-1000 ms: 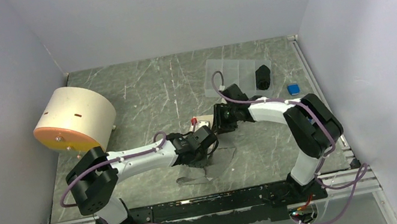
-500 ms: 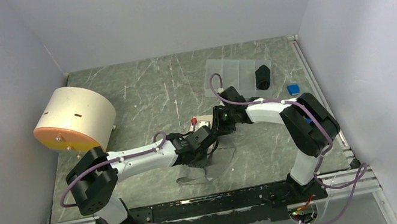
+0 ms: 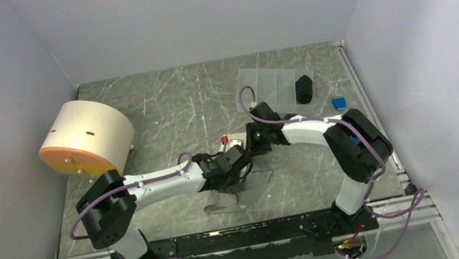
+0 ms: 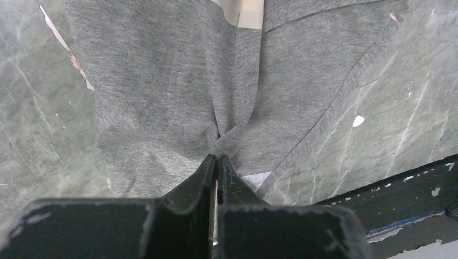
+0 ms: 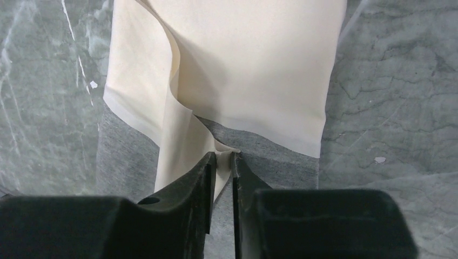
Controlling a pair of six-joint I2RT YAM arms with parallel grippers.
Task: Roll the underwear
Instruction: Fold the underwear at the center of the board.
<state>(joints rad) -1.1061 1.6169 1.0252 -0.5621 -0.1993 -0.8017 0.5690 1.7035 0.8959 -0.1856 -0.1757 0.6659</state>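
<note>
The underwear [image 4: 156, 81] is grey knit with a wide cream waistband [image 5: 254, 59] and lies flat on the marbled table between the two arms. My left gripper [image 4: 217, 157] is shut, pinching a puckered fold of the grey fabric near its hem. In the top view the left gripper [image 3: 237, 170] sits at the cloth's near part and the right gripper [image 3: 251, 143] at its far end. My right gripper [image 5: 223, 155] has its fingers drawn close with a lifted fold of the cream waistband between the tips. Grey cloth [image 5: 270, 156] lies under it.
A cream drum with an orange face [image 3: 86, 137] stands at the left. A clear compartment box [image 3: 266, 84], a black object [image 3: 304, 89] and a small blue item [image 3: 339, 103] lie at the back right. A small red plug sits on the left arm. The black front rail [image 4: 410, 199] runs close by the hem.
The right gripper has leaned slightly left and its fingers have narrowed onto the waistband fold. The left arm and its grip look the same.
</note>
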